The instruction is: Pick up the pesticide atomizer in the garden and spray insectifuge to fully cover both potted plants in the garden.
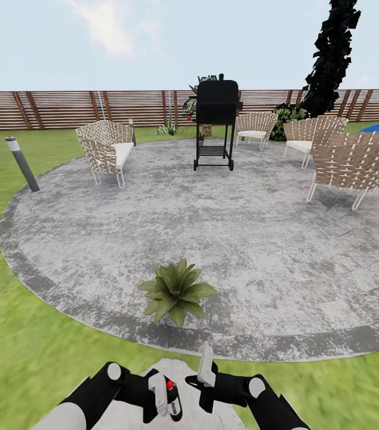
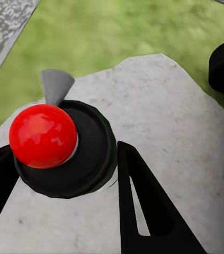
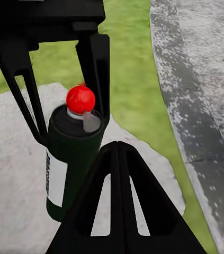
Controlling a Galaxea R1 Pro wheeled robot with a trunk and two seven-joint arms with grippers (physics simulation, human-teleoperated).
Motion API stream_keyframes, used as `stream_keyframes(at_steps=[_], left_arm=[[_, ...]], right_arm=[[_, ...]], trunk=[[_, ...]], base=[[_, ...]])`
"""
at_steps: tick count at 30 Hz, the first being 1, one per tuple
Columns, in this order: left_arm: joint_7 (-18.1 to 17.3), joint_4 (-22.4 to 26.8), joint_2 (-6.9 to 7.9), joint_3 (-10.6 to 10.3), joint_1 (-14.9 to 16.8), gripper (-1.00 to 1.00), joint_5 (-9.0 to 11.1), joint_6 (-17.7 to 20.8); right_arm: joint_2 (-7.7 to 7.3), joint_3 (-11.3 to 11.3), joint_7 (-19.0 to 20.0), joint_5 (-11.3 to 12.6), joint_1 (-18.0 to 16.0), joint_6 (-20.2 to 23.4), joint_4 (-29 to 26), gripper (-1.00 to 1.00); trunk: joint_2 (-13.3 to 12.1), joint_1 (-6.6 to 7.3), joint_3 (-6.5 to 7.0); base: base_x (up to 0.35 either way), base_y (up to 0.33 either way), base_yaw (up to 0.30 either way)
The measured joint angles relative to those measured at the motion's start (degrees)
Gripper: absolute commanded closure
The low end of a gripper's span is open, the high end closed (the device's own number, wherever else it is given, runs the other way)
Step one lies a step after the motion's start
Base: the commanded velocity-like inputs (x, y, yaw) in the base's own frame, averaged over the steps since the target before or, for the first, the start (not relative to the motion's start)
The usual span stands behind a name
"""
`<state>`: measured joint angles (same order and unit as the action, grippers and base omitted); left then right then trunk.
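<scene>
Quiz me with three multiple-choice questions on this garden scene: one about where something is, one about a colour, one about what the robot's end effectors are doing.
1. Where is the potted plant?
A. On the near edge of the round paving
B. On a chair
C. Against the fence

2. What colour is the knob on top of the pesticide atomizer?
A. Blue
B. Red
C. Yellow

3. What is the left end effector doing?
A. Hanging open over the grass
B. Closed around the atomizer
C. Holding the grill

Answers: 1 A, the leafy rosette sits just inside the paving's darker rim, straight ahead of the robot. 2 B, the left wrist view shows a shiny red ball on the black cap. 3 B, its black fingers stand on either side of the bottle, which stands over a pale stepping stone; the right end effector hangs beside it.
</scene>
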<state>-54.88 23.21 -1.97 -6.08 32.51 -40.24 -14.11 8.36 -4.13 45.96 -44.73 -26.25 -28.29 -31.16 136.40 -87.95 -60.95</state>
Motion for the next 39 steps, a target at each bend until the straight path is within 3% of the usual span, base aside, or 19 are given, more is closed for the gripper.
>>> stream_keyframes(at_steps=[22, 39], left_arm=[[0.1, 0.4, -2.29, -0.4, 0.0, 1.00, 0.0, -0.1], [0.5, 1.6, -2.81, -0.4, 0.0, 1.00, 0.1, -0.1]], right_arm=[[0.00, 0.0, 0.0, 0.0, 0.0, 0.0, 0.0, 1.00], [0.00, 0.0, 0.0, 0.0, 0.0, 0.0, 0.0, 1.00]], trunk=[[0.0, 0.00, 0.00], [0.0, 0.00, 0.00]], base=[[0.000, 0.000, 0.000], [0.000, 0.000, 0.000]])
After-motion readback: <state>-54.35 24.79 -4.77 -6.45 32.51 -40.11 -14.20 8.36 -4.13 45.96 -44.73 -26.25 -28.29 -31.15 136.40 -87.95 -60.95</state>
